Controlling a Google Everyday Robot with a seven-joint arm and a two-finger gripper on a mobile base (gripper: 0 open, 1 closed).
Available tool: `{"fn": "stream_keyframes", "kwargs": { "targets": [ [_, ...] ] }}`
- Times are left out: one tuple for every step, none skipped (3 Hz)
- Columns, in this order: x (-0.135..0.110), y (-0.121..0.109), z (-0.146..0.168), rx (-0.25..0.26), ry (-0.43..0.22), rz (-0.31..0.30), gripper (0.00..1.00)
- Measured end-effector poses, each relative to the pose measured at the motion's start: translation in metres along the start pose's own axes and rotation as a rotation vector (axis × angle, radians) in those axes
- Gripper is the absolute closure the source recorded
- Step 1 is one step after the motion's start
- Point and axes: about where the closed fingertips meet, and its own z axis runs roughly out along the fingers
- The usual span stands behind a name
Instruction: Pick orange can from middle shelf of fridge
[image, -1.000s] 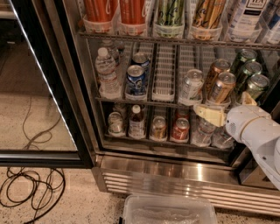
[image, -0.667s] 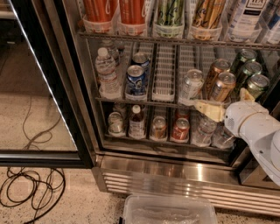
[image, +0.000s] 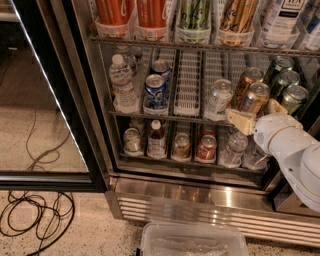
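- The fridge (image: 200, 200) is seen with its glass door (image: 50, 100) swung open to the left.
- On the top rack, tall cans (image: 150, 10) are stood in clear cups (image: 150, 32) — one can to a cup.
- The middle shelf (image: 165, 116) is lined with white lane trays (image: 187, 82). A water bottle (image: 122, 82) is kept in the left lane and two blue cans (image: 156, 90) in the next.
- Further right, a pale can (image: 218, 97) is stood, then the orange can (image: 255, 97) with its twin (image: 248, 79) just behind it, then three green cans (image: 285, 80).
- The gripper (image: 257, 114) is held at the foot of the front orange can. Its fingers are spread apart, one on each side of the can. Whether the can is touched cannot be told.
- The bottom rack is filled with small cans and bottles (image: 181, 146).
- A clear bin (image: 192, 240) is set on the floor in front of the fridge; what is in it cannot be made out.
- Since a second ago, the gripper has been brought nearer to the orange can — the cans have not been moved.
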Motion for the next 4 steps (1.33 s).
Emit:
{"fn": "stream_keyframes", "kwargs": {
  "targets": [
    [0.0005,-0.005,0.0,0.031,-0.002,-0.012,0.24],
    [0.0,-0.0089,0.0001,0.058,-0.012,-0.015,0.27],
    [-0.0018,-0.0105,0.0033,0.074,-0.024,-0.02,0.26],
    [-0.0037,-0.0111,0.0078,0.083,-0.035,-0.021,0.27]
  ]
}}
